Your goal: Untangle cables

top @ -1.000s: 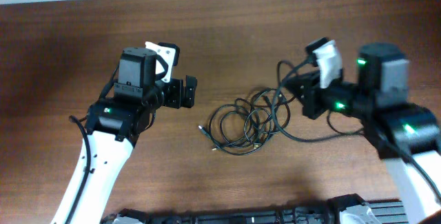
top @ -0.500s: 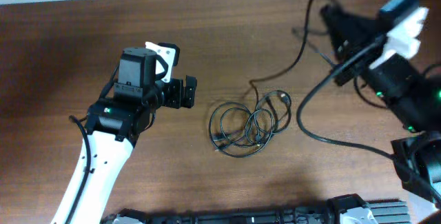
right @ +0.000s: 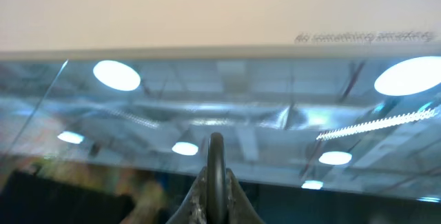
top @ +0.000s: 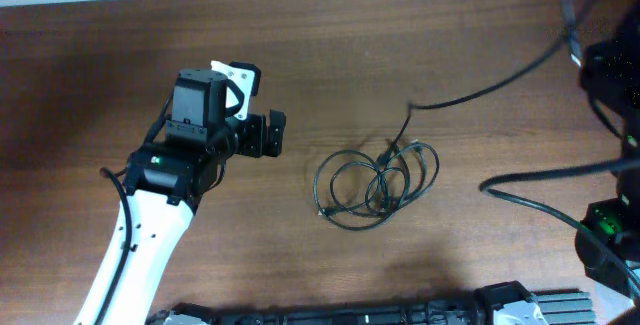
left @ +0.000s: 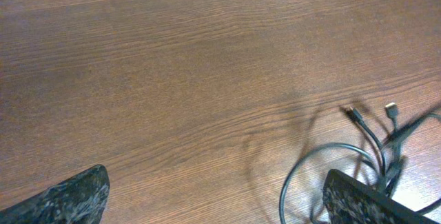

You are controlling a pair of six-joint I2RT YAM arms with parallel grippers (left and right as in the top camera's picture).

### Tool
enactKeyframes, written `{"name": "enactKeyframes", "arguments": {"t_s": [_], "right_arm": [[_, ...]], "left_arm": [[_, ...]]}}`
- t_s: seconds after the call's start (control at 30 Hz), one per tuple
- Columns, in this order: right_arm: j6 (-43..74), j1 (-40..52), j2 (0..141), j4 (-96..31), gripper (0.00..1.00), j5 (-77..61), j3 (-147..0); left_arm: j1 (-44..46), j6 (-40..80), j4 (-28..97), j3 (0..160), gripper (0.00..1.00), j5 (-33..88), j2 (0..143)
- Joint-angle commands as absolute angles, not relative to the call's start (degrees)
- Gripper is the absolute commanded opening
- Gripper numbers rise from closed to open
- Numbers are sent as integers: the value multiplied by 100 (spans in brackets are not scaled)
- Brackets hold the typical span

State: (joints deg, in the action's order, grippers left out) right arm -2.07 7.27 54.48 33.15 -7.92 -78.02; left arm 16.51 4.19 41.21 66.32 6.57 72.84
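Note:
A tangle of thin black cables (top: 375,180) lies in small loops on the wooden table (top: 330,55), right of centre. One cable (top: 440,104) rises out of the tangle, stretched up toward the upper right. My right gripper (right: 216,174) is shut on a dark cable loop (right: 216,151) and its camera points up at the ceiling; overhead only the right arm (top: 610,65) shows, at the right edge. My left gripper (top: 265,133) is open and empty, left of the tangle. Its fingers (left: 76,196) frame bare wood, with cable loops and plug ends (left: 365,148) at the lower right.
A thicker black arm wire (top: 530,180) hangs across the right side of the table. The left arm (top: 150,215) reaches in from the lower left. A dark rail (top: 350,315) runs along the front edge.
My right gripper has risen up and to the right, out of the overhead view, pulling one cable out of the tangle. The tangle slid slightly right. The left arm has not moved.

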Motion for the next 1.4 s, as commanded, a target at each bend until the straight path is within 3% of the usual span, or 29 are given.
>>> {"name": "enactKeyframes", "arguments": {"t_s": [0.0, 0.27, 0.5, 0.83, 0.97, 1.13, 1.37], "right_arm": [[-604, 705, 5408, 3603, 4, -401, -7872], [-2147, 705, 5408, 3203, 4, 294, -7878], [-4447, 637, 5774, 2552, 4, 3168, -7878], [-4904, -1614, 6705, 2543, 4, 4493, -7878], [-4032, -2781, 7002, 2486, 4, 5586, -7878], [-2397, -3706, 7046, 1291, 4, 5496, -7878], [-395, -4532, 7067, -1026, 4, 2976, -7878]], "left_arm": [[1634, 491, 4125, 6685, 99, 617, 7207], [1634, 493, 4125, 6685, 99, 617, 7207], [1634, 491, 4125, 6685, 99, 617, 7207], [1634, 491, 4125, 6685, 99, 617, 7207], [1634, 493, 4125, 6685, 99, 617, 7207], [1634, 491, 4125, 6685, 99, 617, 7207], [1634, 491, 4125, 6685, 99, 617, 7207]]}}
